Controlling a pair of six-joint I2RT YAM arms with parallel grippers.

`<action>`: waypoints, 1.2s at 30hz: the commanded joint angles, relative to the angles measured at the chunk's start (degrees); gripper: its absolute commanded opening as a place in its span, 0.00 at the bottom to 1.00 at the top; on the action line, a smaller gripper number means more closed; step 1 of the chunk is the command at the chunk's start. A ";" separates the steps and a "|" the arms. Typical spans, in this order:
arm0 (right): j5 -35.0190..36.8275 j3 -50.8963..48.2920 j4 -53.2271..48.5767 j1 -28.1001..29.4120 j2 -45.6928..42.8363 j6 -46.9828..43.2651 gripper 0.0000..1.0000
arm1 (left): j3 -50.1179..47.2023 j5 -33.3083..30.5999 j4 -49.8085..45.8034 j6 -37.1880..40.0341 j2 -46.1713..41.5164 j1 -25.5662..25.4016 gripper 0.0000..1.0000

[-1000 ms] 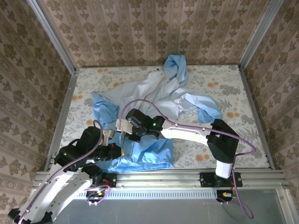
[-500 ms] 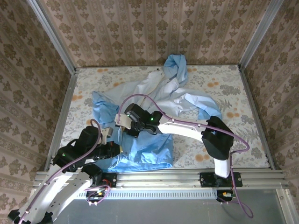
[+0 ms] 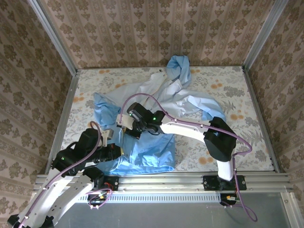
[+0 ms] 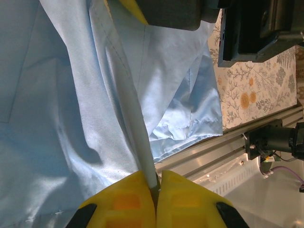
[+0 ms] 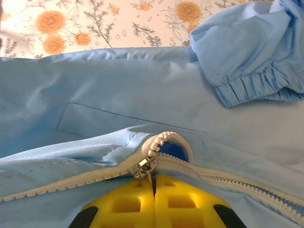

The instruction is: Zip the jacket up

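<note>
Light-blue jacket [image 3: 147,152] crumpled on the floral table [image 3: 228,80], hem toward the arm bases.
My left gripper [image 4: 156,183] is clamped on the pale zipper strip [image 4: 137,128] by the hem; my right gripper [image 5: 153,183], further up the front, pinches the metal zipper pull [image 5: 144,167] (the teeth bulge open just beyond it).

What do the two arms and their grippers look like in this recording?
Both arms have white links with black joint housings: left arm, right arm. A purple cable loops along each, and the right one carries a small green light. The fingers are yellow, with recessed squares.
</note>
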 commanded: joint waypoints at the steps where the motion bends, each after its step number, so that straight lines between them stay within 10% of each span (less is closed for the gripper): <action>1: 7.62 -0.74 2.66 -7.31 -0.27 1.52 0.00 | 1.87 9.81 -10.00 0.14 -2.02 -0.99 0.00; 36: 6.22 10.01 -9.81 -11.21 0.54 1.23 0.00 | 5.80 15.03 -12.07 4.31 -3.26 -1.15 0.00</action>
